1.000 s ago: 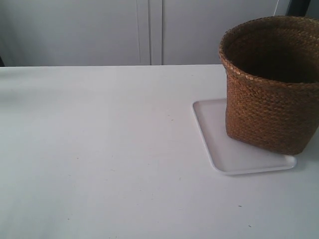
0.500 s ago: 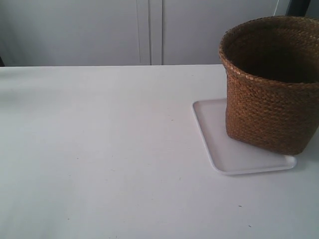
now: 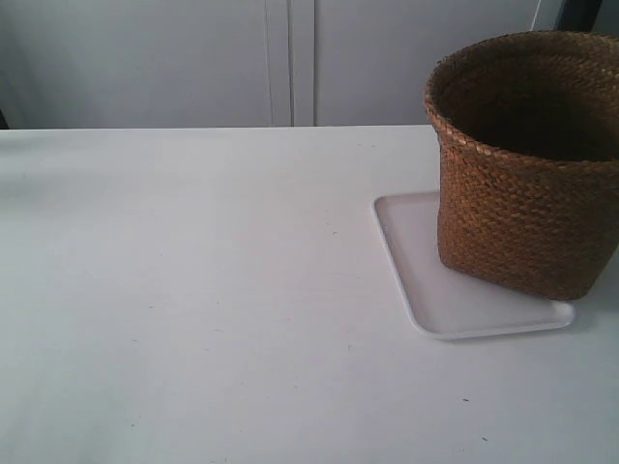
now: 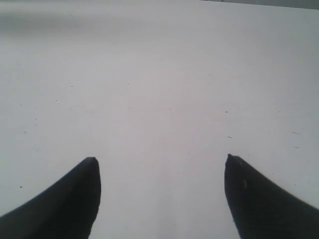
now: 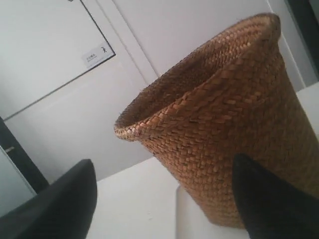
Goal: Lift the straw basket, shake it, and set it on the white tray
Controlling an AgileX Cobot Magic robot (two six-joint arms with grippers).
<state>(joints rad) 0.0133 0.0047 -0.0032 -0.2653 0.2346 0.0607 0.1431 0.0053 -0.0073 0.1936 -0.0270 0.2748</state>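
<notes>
The straw basket (image 3: 527,184) stands upright on the white tray (image 3: 435,290) at the right of the exterior view, covering the tray's far right part. No arm shows in that view. In the right wrist view the basket (image 5: 224,124) rises close ahead, its base on the tray (image 5: 192,219); my right gripper (image 5: 164,172) is open, low to the table, apart from the basket. My left gripper (image 4: 160,160) is open over bare white table, with nothing between its fingers.
A white table (image 3: 193,290) spreads left of the tray. Grey cabinet doors (image 3: 290,58) stand behind the table's far edge. The right wrist view shows a wall panel with a small label (image 5: 97,55).
</notes>
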